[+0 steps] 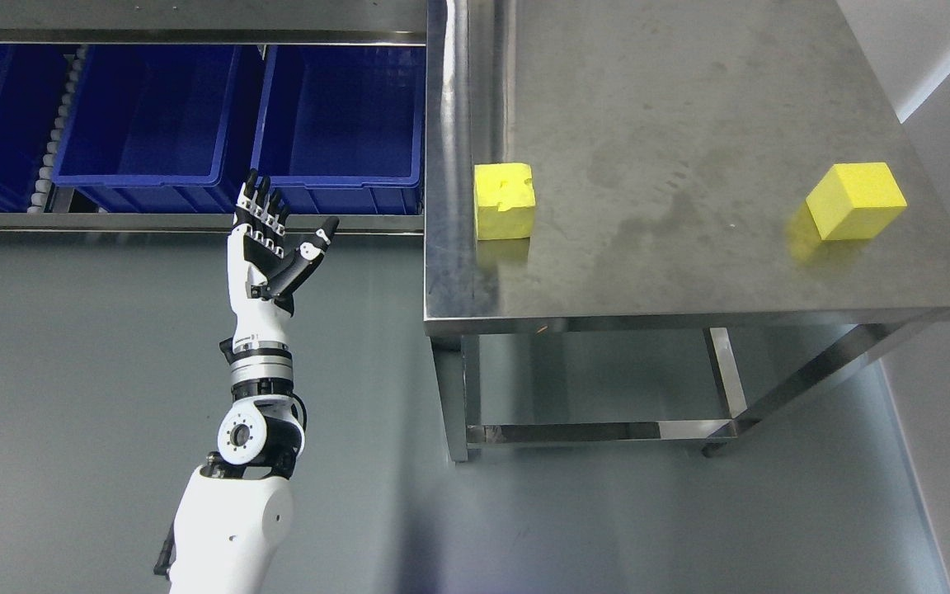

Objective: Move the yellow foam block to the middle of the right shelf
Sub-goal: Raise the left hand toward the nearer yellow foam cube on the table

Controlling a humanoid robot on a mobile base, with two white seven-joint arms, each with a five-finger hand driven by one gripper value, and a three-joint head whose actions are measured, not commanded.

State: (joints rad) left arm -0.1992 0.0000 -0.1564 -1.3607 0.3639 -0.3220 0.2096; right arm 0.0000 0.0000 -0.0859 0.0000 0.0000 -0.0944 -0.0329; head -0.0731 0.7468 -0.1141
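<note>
Two yellow foam blocks lie on a steel table. One block sits at the table's left edge and shows small dents in its top. The other block rests near the right edge, turned at an angle. My left hand is raised over the floor left of the table, fingers spread and holding nothing. It stands well apart from both blocks, just in front of the shelf rail. The right arm does not show.
A shelf at the upper left holds several blue bins. A vertical steel post stands between shelf and table. Grey floor lies below, and a white wall runs along the right.
</note>
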